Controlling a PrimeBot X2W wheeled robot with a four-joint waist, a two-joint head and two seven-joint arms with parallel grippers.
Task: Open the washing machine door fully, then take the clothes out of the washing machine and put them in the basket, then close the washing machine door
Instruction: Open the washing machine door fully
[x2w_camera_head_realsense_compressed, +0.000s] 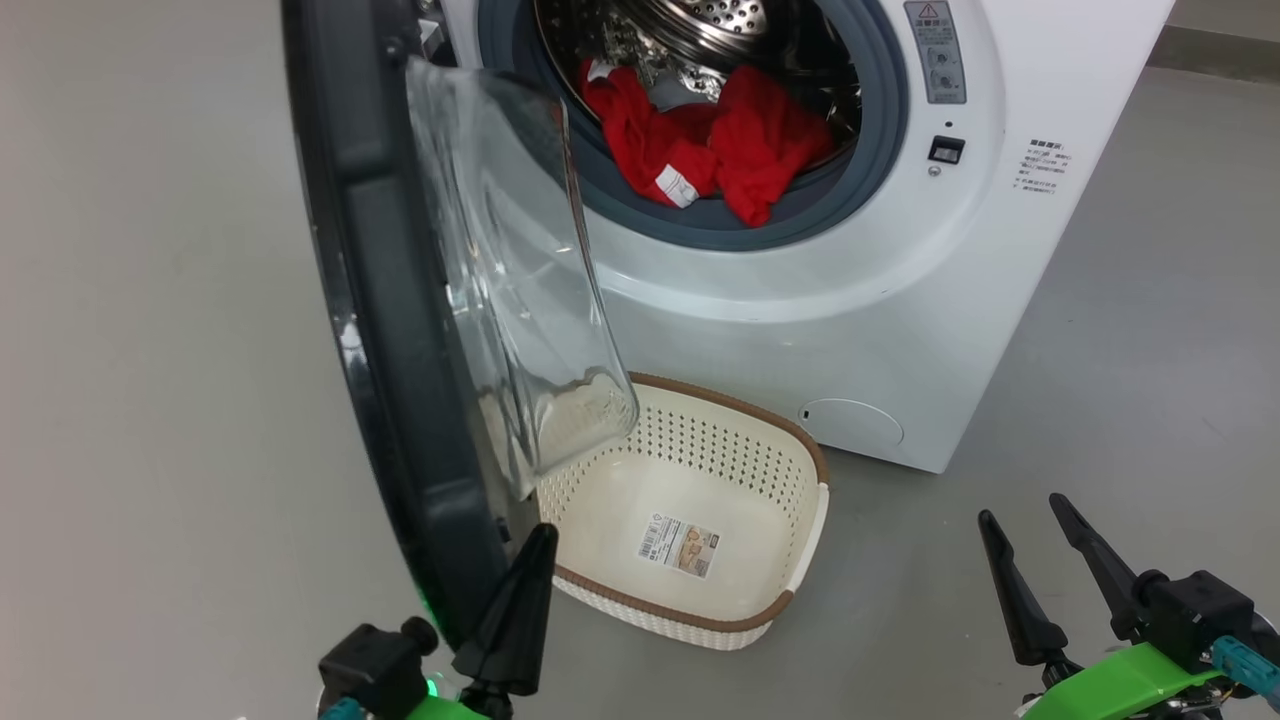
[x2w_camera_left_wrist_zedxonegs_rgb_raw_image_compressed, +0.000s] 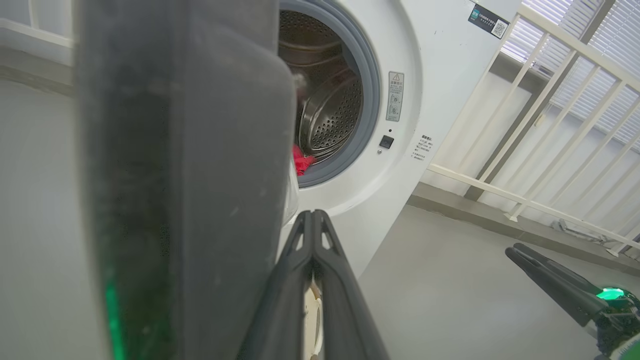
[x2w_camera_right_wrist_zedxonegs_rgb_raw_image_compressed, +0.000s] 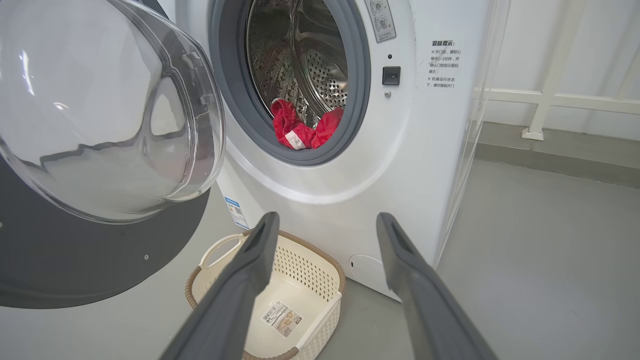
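Left claw (x2w_camera_head_realsense_compressed: 543, 535): nearest to my head camera, at the lower left. Its two dark fingers are pressed together, and in the left wrist view (x2w_camera_left_wrist_zedxonegs_rgb_raw_image_compressed: 312, 216) they meet at the tips. It sits just beside the lower inner edge of the door; I cannot tell whether it touches.

Washing machine door (x2w_camera_head_realsense_compressed: 360, 250): swung open to the left and nearly edge-on to my head camera. The black rim is a wide dark band in the left wrist view (x2w_camera_left_wrist_zedxonegs_rgb_raw_image_compressed: 175, 175). The clear glass bowl bulges rightward, and from the right wrist (x2w_camera_right_wrist_zedxonegs_rgb_raw_image_compressed: 100, 110) I look into its curve.

Basket (x2w_camera_head_realsense_compressed: 735, 405): on the grey floor (x2w_camera_head_realsense_compressed: 150, 400), close in front of the machine and below the drum opening. In the head view the glass bowl overlaps its left rear corner. I can read a paper label on its bottom, and a side handle shows in the right wrist view (x2w_camera_right_wrist_zedxonegs_rgb_raw_image_compressed: 312, 262).

Clothes (x2w_camera_head_realsense_compressed: 740, 150): inside the drum, heaped at the front lip and draped onto the grey seal. A small white label hangs at the lower left of the red heap. From the right wrist (x2w_camera_right_wrist_zedxonegs_rgb_raw_image_compressed: 300, 130) they sit low in the opening.

Washing machine (x2w_camera_head_realsense_compressed: 800, 330): white body, drum open to me, standing on the floor behind the basket.

Right claw (x2w_camera_head_realsense_compressed: 1020, 507): lower right, fingers spread apart and holding nothing, hanging over bare floor well apart from the basket. Its own camera (x2w_camera_right_wrist_zedxonegs_rgb_raw_image_compressed: 327, 216) frames the basket and the machine front between the fingers.
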